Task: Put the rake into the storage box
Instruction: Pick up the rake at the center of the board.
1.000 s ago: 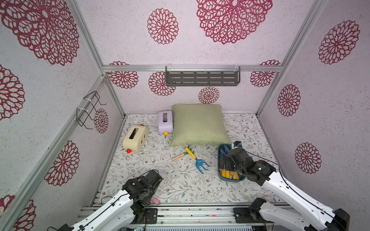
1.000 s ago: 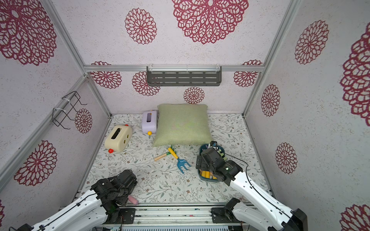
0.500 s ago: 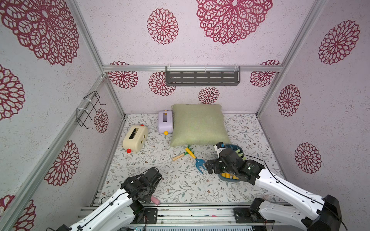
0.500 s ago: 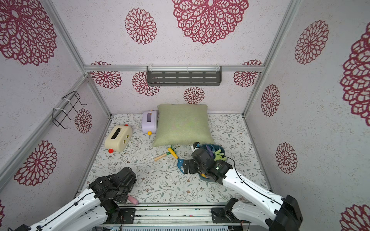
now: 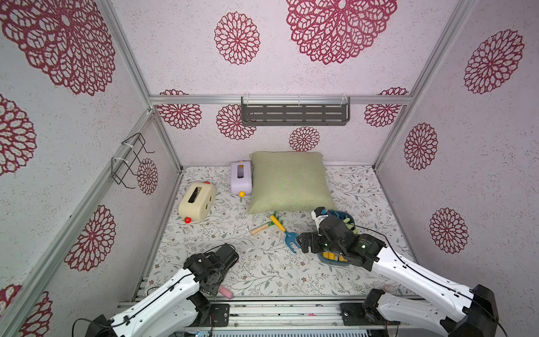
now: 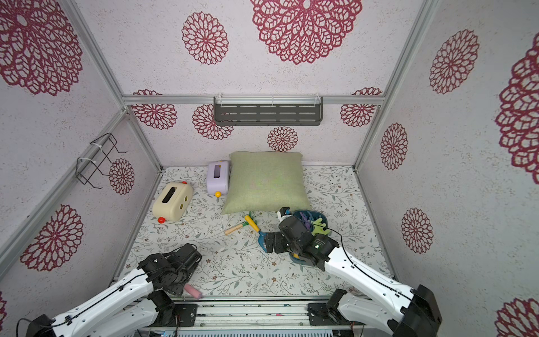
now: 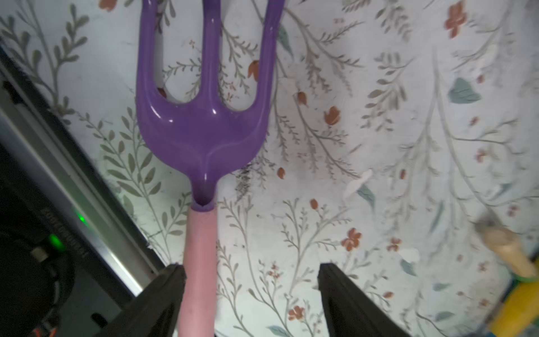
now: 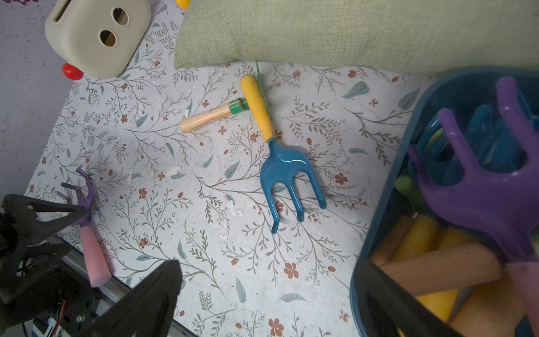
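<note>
— Where's the rake [image 8: 272, 144]?
— Blue tines, yellow handle, flat on the counter [image 5: 262, 271] near the box [image 8: 388, 186]. My right claw [image 5: 303, 243] hangs released near the tines.
— Left claw [image 7: 249, 267]?
— Released, straddling the purple fork's [image 7: 204, 131] pink handle.

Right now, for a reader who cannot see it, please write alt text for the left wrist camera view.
A purple plastic three-pronged rake with a pink handle lies flat on the white floral table cover, its handle between the open black jaws of the left gripper, close beside one finger.
</note>
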`<state>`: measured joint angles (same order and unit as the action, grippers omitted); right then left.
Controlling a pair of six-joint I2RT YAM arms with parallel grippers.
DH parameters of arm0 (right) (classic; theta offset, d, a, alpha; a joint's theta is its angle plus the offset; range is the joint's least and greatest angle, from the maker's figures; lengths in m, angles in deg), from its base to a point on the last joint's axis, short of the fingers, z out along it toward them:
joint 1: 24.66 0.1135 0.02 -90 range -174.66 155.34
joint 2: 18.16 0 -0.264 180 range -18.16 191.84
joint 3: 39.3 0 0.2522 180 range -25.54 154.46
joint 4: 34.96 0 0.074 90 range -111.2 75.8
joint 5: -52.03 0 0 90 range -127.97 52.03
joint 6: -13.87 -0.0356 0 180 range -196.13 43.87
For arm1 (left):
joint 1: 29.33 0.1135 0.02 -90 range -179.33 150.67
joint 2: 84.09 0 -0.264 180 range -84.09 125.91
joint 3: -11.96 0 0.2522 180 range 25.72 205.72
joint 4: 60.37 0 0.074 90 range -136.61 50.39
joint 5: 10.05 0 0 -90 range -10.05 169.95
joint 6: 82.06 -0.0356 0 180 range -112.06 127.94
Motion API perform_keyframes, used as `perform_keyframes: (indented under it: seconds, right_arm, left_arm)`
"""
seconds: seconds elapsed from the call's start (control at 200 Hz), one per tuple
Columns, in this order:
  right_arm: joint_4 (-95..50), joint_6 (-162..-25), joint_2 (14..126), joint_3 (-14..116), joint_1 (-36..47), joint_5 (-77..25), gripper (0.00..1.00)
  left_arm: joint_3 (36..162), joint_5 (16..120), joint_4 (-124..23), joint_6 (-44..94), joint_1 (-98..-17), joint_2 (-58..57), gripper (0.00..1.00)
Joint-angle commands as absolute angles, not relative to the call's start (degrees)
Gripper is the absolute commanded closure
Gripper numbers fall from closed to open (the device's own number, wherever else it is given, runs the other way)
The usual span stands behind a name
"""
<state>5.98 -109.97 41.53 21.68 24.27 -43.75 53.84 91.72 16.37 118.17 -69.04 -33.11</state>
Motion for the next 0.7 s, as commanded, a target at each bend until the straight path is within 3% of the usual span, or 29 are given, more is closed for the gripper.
perform_keyframes:
  seconds: [0.0, 0.235, 0.485, 0.695]
  right_arm:
    - [6.56, -109.54, 39.67, 21.66, 24.36, -45.26, 0.01]
    - [7.25, -109.98, 37.88, 21.13, 23.95, -46.22, 0.01]
    - [9.78, -111.64, 34.49, 21.22, 21.96, -50.65, 0.01]
    - [12.95, -114.57, 30.52, 21.13, 19.86, -57.23, 0.01]
  left_arm:
    - [50.34, 87.08, 22.31, 119.08, -68.88, -29.67, 0.23]
    - [49.29, 87.41, 17.44, 117.98, -69.06, -24.34, 0.29]
    - [53.56, 90.89, 11.3, 112.78, -69.06, -18.63, 0.55]
    - [65.52, 93.21, 11.02, 103.2, -72.24, -8.32, 0.78]
